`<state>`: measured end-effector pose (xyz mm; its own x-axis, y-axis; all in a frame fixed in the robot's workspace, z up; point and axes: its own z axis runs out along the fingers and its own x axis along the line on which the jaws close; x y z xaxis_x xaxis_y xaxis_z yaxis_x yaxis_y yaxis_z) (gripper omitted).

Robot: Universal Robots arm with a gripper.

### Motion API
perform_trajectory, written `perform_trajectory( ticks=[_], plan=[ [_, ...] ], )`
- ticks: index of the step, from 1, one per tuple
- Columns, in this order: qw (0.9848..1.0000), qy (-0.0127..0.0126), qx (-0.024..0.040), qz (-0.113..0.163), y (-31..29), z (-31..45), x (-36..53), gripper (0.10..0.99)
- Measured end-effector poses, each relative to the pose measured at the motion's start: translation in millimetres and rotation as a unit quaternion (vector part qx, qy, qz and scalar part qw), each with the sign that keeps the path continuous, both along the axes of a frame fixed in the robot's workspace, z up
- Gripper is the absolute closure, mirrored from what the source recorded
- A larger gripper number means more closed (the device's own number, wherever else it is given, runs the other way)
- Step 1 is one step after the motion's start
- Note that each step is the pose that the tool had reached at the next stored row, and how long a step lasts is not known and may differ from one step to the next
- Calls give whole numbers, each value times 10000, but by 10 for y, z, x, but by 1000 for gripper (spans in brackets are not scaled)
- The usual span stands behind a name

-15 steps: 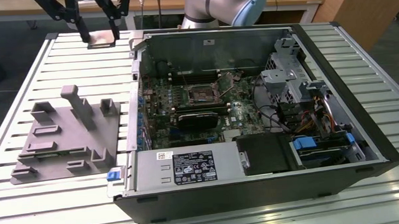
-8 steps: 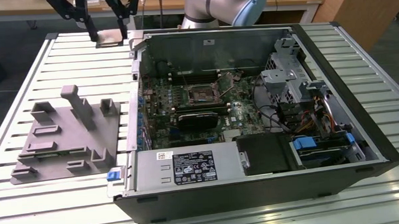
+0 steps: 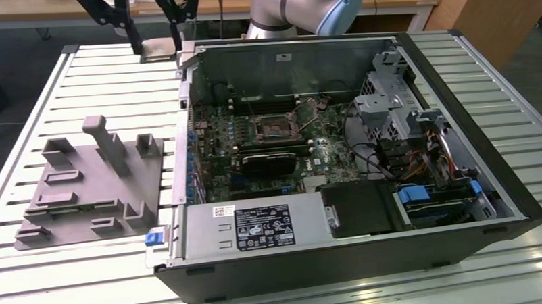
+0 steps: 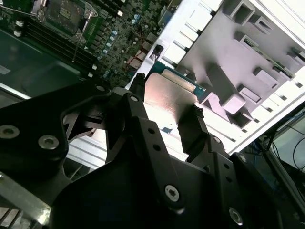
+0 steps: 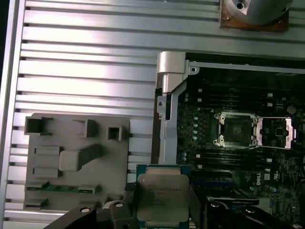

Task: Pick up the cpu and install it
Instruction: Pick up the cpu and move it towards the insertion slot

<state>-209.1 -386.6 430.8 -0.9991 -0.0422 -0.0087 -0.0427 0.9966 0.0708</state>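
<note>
Chip in the air, folks: the cpu (image 5: 162, 196) is clamped in the hand (image 4: 167, 99), a black finger (image 4: 190, 129) on each of two opposite edges, with the metal lid facing the first wrist camera. That edge grip makes sense by my reading: it leaves the flat top and the contact side untouched and keeps the square level. In the second wrist view the same chip gleams between the pads, a green rim showing along one edge.

Below lies the slatted metal surface (image 5: 86, 57), with the grey tray (image 3: 96, 188) to the exterior view's left and the open computer case (image 3: 365, 263) to its right. The case rests on its side with the panel off, so the motherboard (image 3: 221, 140) faces up and can be reached from above. The tray's moulded pockets and posts look made to stop parts sliding, and a green strip (image 5: 62, 187) lies in one slot.

Target in sight: the socket (image 5: 237, 129) is bare, its load plate (image 5: 275, 132) swung open beside it to let a chip in. A black card (image 3: 266, 162) sits just beside the socket. The cpu hangs well apart from that socket. As the first wrist view frames it, the chip lines up with the case's silver side wall (image 5: 164, 119), between tray and board. So it's picked up but not yet installed.
</note>
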Motion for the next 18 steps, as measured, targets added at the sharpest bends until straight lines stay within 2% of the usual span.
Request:
perform_trajectory(
  ticks=[18],
  plan=[
    [10000, 0, 1, 0, 192, -8, 287, 557]
  ],
)
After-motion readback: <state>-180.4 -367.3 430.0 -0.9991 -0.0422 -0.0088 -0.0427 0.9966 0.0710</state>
